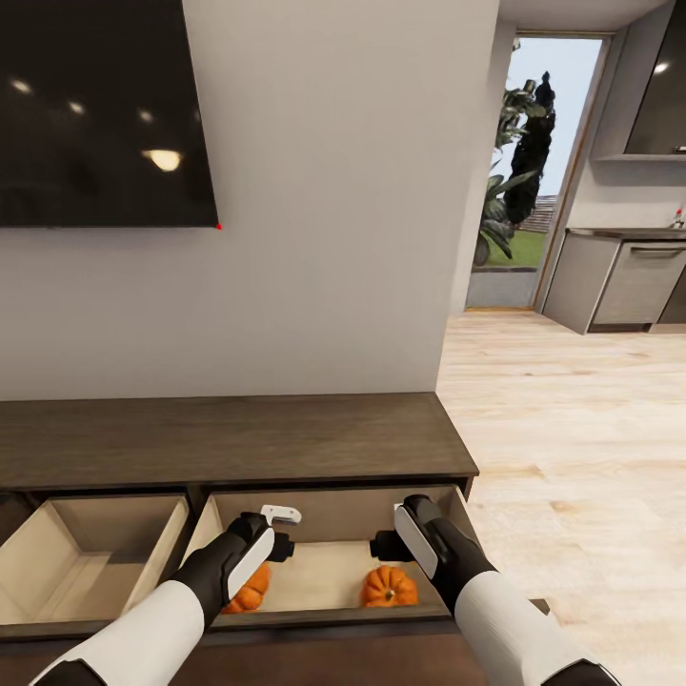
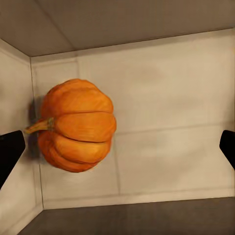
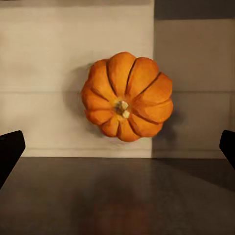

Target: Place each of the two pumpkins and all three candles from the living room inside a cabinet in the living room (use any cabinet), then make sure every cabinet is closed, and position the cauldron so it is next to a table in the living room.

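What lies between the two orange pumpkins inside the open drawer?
Between the left ribbed orange pumpkin and the right ribbed orange pumpkin, the head view shows bare pale wooden drawer floor.

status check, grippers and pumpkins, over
Left gripper open, right gripper open, both empty over the open drawer. Left pumpkin and right pumpkin both lying inside. Nothing in the way.

Two pumpkins in cabinet's [image 1: 238, 443] right open drawer [image 1: 329, 572]: one [image 1: 250, 591] at left, other [image 1: 389, 587] at right, well apart. Left drawer [image 1: 90, 557] open beside it.
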Controlling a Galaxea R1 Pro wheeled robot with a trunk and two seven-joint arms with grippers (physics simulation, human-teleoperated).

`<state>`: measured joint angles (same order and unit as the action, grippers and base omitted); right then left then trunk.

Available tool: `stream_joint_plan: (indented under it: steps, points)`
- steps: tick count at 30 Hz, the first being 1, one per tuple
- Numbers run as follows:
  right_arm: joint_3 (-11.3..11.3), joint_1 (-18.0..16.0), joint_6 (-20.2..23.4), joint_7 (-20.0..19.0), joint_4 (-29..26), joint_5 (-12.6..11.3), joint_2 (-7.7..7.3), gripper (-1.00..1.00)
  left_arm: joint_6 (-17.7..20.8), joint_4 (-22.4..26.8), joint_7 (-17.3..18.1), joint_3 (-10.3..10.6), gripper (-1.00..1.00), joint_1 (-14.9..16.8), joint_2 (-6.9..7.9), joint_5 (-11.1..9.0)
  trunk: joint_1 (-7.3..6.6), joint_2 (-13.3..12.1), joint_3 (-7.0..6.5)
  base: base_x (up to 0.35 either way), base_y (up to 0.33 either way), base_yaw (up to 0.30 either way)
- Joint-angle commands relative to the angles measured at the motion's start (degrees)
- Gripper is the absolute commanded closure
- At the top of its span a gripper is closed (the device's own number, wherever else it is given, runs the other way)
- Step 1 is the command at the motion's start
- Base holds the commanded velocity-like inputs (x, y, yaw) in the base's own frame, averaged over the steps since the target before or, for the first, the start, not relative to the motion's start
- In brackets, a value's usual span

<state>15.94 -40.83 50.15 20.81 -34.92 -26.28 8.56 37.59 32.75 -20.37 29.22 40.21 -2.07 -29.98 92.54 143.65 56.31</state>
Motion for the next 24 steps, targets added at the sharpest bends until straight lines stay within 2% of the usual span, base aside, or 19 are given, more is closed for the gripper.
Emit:
stream_joint_plan:
  steps: [1,8,14,19,24]
  points:
    - [0.2,0.0,0.1,0.5,-0.1,-0.6,-0.03,-1.00,0.1,0.1,-0.5,0.3,-1.00,0.0,0.04,-0.6,-0.01,0.0,0.06,0.000,0.000,0.000]
    - [0.2,0.0,0.1,0.5,-0.1,-0.6,-0.03,-1.00,0.1,0.1,-0.5,0.3,-1.00,0.0,-0.01,-0.6,-0.01,0.0,0.06,0.000,0.000,0.000]
    - [0.2,0.0,0.1,0.5,-0.1,-0.6,-0.03,-1.00,1.2,0.2,-0.5,0.3,-1.00,0.0,-0.06,-0.7,-0.17,-0.1,-1.27,0.000,0.000,0.000]
    - [0.2,0.0,0.1,0.5,-0.1,-0.6,-0.03,-1.00,4.5,0.2,-0.5,0.3,-1.00,0.1,-0.38,-0.9,-0.30,-0.1,-2.38,0.000,0.000,0.000]
    - [0.2,0.0,0.1,0.5,-0.1,-0.6,-0.03,-1.00,5.1,0.2,-0.5,0.3,-1.00,0.2,-0.46,-0.9,-0.42,-0.2,-3.49,-0.002,0.000,0.000]
